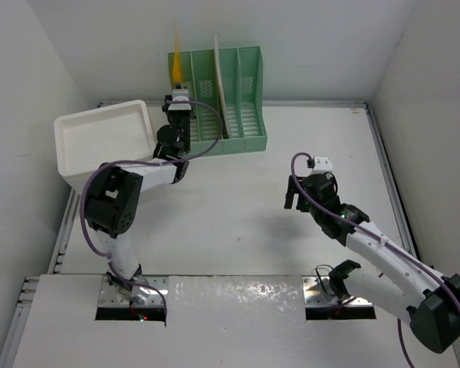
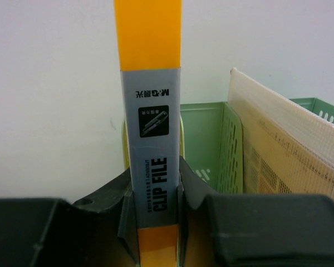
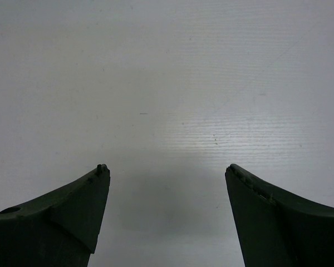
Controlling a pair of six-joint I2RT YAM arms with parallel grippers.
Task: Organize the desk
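The left claw is clamped tight on a slim orange plastic clip file with a grey printed label, holding it upright by its lower end so that most of it rises above the fingers. Directly beyond and below this claw stands a mint-green slotted plastic file rack. A translucent white mesh pouch stands in a compartment of the rack to the claw's right. To the claw's left, close by, sits a white open-topped plastic box. The large flat matte-white desk lies underneath both arms. Well off to the right, the right claw hangs above bare desk surface with its dark fingers spread wide apart and nothing between them.
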